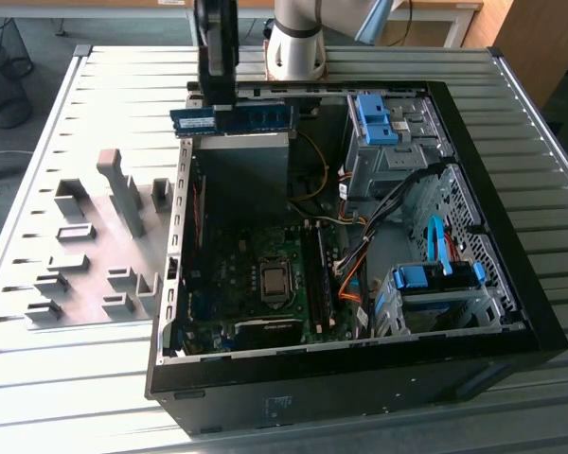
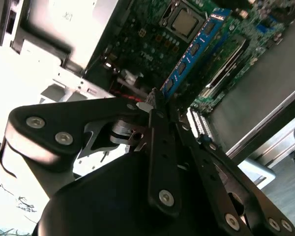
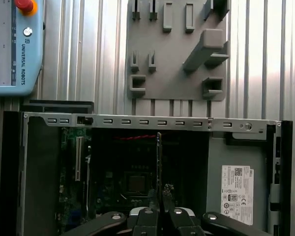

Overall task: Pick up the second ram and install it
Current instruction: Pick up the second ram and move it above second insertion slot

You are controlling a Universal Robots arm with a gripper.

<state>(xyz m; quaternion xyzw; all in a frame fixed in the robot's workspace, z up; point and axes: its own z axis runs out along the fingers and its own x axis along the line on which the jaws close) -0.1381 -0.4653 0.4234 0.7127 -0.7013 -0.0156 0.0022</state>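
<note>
The second ram (image 1: pixel 256 117) is a thin blue circuit board with dark chips. It hangs level above the far edge of the open computer case (image 1: pixel 511 284). My gripper (image 1: pixel 229 106) is shut on it from above. In the second wrist view the ram (image 2: pixel 194 51) runs out from my gripper (image 2: pixel 155 102) over the motherboard, beside the processor socket (image 2: pixel 184 22). In the first wrist view the ram (image 3: pixel 159 157) shows edge-on as a thin line rising from my gripper (image 3: pixel 160 199). The long dark memory slots (image 1: pixel 312 274) lie beside the processor (image 1: pixel 273 279), well below the stick.
A grey fixture plate (image 1: pixel 85 255) with upright blocks lies on the slatted table at the exterior view's left of the case. Blue drive cages (image 1: pixel 435 284) and cables fill the case's right half. A teach pendant (image 3: pixel 14 44) rests on the table. A wire bin (image 1: pixel 5 66) stands beyond.
</note>
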